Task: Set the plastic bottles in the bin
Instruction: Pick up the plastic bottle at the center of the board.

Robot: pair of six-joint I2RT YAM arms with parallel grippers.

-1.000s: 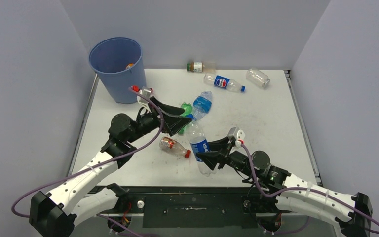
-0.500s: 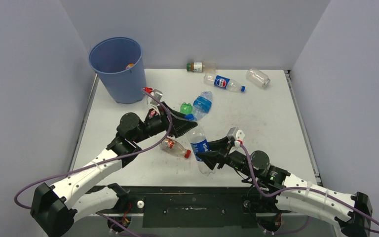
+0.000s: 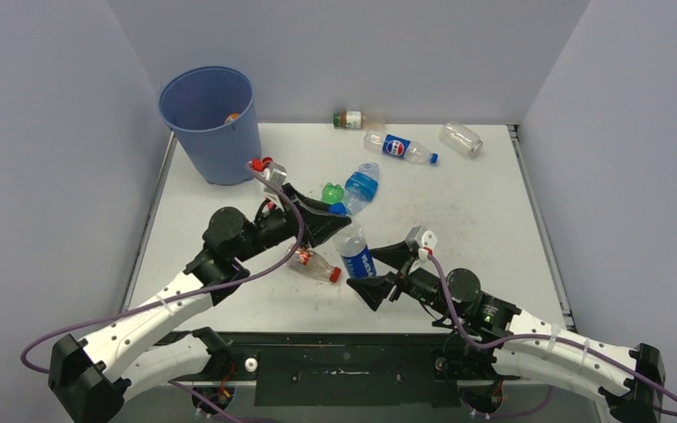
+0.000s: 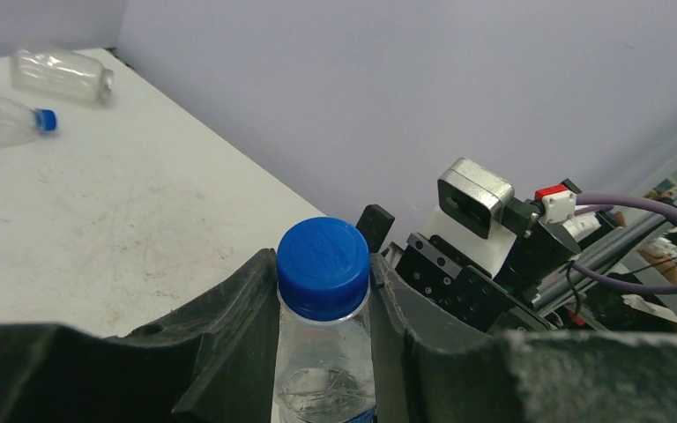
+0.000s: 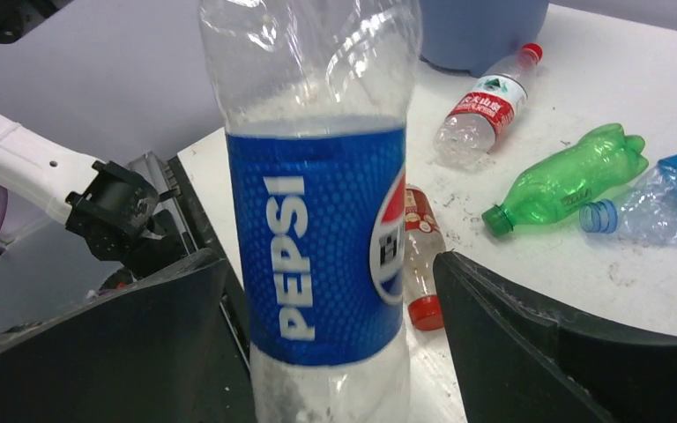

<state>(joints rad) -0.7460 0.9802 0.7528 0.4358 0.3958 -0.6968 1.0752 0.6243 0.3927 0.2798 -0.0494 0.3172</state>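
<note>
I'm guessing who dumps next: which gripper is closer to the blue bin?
Left. The left gripper is mid-table, front-right of the bin; the right gripper is farther, near the front edge.

Both arms stretch high above the table toward the middle, tools facing each other. The left tool (image 3: 342, 231) has its fingers pinched close; the right tool (image 3: 364, 270) has them spread wide.

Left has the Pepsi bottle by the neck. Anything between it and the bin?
Nothing tall. A green bottle and a red-label bottle lie flat roughly between the Pepsi bottle and the bin, probably low enough to pass over. The right gripper's open fingers flank the Pepsi label.
</note>
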